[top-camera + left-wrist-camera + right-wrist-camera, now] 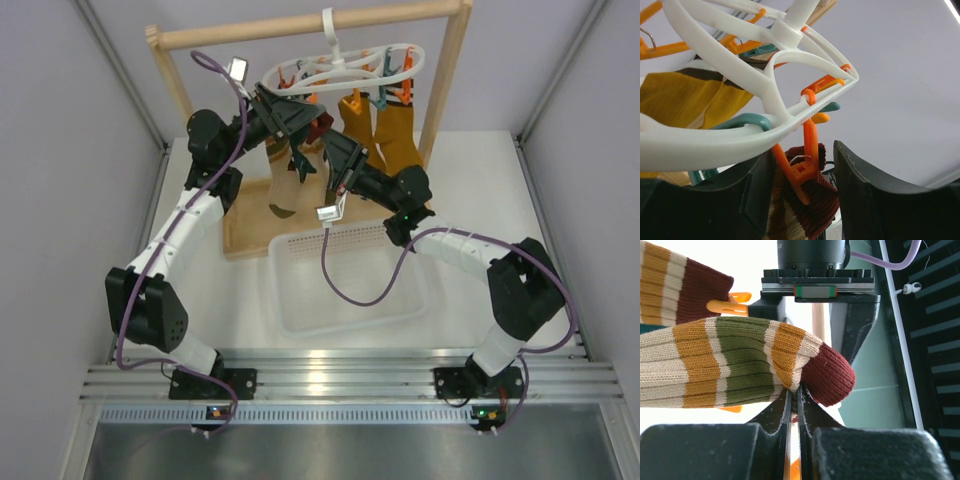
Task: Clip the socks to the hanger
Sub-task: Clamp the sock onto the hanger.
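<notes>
Striped sock [740, 365], soft, light, limp, hangs just below the hanger [740, 135], pinched at its maroon end by the closed right gripper [794, 405], probably the best hold; left gripper [801, 150] parted around orange clip [805, 172].

The hanger [340, 66] hangs from the rail [250, 29]; the socks [385, 125] hang beneath it. A basket [350, 325] sits on the counter [480, 190] in front.

Striped sock [740, 365] runs off the picture's left edge, hiding most of an orange clip [737, 301]; hanger [715, 144] ring cut off at left
</notes>
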### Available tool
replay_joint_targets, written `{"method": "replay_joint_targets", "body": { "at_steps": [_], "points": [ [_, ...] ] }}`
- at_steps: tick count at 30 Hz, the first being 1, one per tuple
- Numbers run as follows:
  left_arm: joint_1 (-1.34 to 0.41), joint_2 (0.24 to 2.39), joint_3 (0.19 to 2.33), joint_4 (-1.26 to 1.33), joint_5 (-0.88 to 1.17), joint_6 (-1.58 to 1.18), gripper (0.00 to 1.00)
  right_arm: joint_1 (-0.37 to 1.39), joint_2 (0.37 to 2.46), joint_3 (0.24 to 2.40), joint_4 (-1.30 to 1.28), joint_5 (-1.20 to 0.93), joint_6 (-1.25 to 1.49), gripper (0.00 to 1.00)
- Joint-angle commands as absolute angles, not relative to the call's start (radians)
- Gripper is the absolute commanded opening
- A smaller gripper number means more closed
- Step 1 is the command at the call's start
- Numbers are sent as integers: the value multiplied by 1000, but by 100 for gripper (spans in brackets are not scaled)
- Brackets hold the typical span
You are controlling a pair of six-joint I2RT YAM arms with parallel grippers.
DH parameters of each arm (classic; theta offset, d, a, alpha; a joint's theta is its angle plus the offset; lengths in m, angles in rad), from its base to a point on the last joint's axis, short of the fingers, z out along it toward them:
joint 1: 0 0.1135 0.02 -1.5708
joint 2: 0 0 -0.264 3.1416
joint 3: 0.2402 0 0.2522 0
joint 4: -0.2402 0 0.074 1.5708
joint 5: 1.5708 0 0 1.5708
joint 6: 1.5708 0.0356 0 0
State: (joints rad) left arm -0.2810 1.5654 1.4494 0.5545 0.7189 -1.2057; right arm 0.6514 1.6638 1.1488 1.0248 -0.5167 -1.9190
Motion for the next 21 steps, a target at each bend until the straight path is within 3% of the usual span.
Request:
{"method": "replay_joint_targets", "body": {
  "at_steps": [1,5,13,19,21],
  "points": [
    [-273,1575,1485,597,765,-1207,55,641,1652,1203,1072,-520,-1910,0],
    [-267,1572,1485,626,772,-1218,64,641,1649,1190,1068,-520,-1908,0],
    [-244,1500,1442,595,762,-1137,98,641,1637,1125,1091,-520,-1901,0],
    [-209,1392,1338,505,762,-1046,98,640,1618,1034,1135,-517,-1904,0],
    [-204,1356,1304,448,758,-978,98,641,1611,1005,1156,-515,-1905,5]
  ]
}}
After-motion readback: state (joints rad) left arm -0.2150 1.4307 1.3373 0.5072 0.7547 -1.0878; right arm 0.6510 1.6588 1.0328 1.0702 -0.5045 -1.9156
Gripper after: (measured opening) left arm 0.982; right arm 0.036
